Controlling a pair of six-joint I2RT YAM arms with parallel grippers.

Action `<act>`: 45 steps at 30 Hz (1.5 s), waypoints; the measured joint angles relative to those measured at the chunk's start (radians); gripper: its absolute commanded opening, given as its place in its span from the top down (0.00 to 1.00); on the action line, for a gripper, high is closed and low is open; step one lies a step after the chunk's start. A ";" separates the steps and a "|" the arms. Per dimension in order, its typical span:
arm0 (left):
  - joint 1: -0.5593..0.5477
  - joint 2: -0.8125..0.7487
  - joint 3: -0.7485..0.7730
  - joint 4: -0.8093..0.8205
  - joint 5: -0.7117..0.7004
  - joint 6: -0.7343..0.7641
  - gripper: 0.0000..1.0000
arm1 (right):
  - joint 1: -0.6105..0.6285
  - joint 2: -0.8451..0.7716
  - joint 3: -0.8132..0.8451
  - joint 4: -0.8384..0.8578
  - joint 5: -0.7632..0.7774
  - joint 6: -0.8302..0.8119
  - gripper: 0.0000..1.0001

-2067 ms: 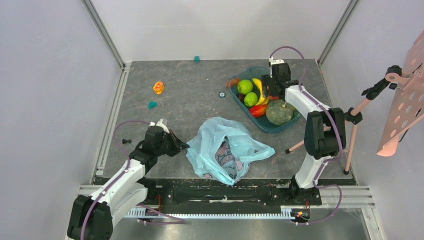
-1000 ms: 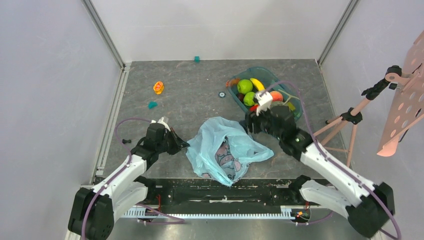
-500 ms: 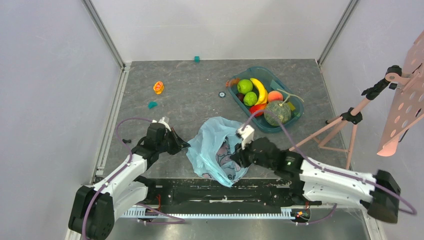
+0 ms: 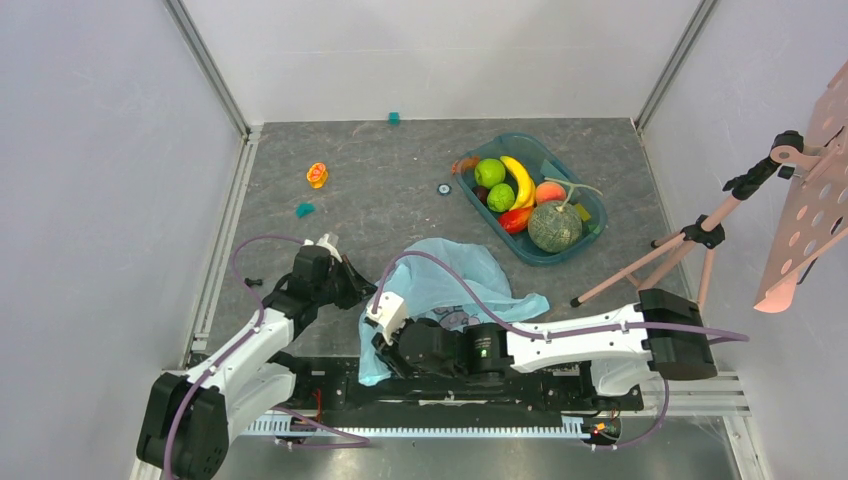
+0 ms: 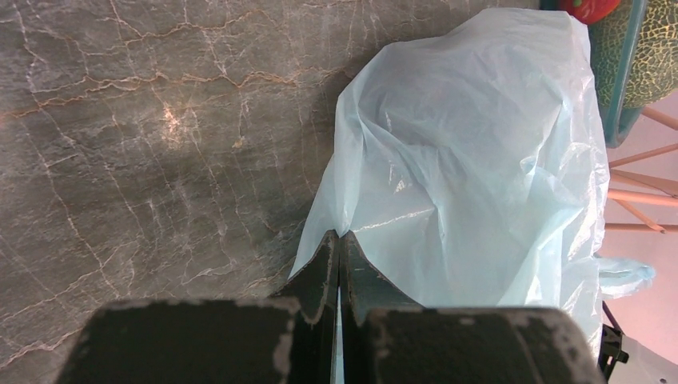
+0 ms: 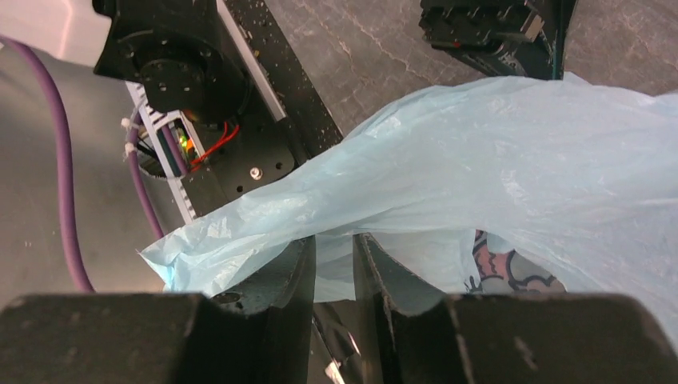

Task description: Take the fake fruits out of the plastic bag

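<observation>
The light-blue plastic bag (image 4: 450, 280) lies crumpled near the table's front edge. My left gripper (image 4: 362, 291) is shut on its left edge, the film pinched between the tips (image 5: 340, 234). My right arm reaches leftward along the front edge. The right gripper (image 4: 380, 350) sits at the bag's near-left rim. Its fingers stand a narrow gap apart with bag film (image 6: 520, 160) draped over and between the tips (image 6: 334, 238). No fruit shows in the bag. The melon (image 4: 554, 226), green apple (image 4: 489, 172) and peach (image 4: 549, 191) lie in the teal tray (image 4: 590, 208).
A banana (image 4: 520, 180) and a red mango (image 4: 515, 218) also lie in the tray. A tripod (image 4: 650, 262) and a pink perforated panel (image 4: 810, 200) stand at the right. An orange toy (image 4: 317, 175) and small teal blocks (image 4: 304, 209) lie at the back left. A black rail (image 4: 560, 385) runs along the front.
My right arm has swung from the tray down across the bag to its near-left rim, its jaws narrowing. The bag's near edge has been dragged left, towards the front rail. The left gripper held still.
</observation>
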 measured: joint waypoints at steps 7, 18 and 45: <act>0.000 -0.011 -0.001 0.000 0.000 0.000 0.98 | -0.003 0.032 0.000 0.053 0.037 -0.007 0.72; 0.000 -0.012 -0.002 0.000 0.001 0.000 0.98 | -0.070 -0.202 -0.240 -0.001 0.158 0.056 0.72; 0.000 -0.019 0.001 -0.006 0.001 0.000 0.98 | -0.153 -0.403 -0.438 -0.028 0.200 0.128 0.72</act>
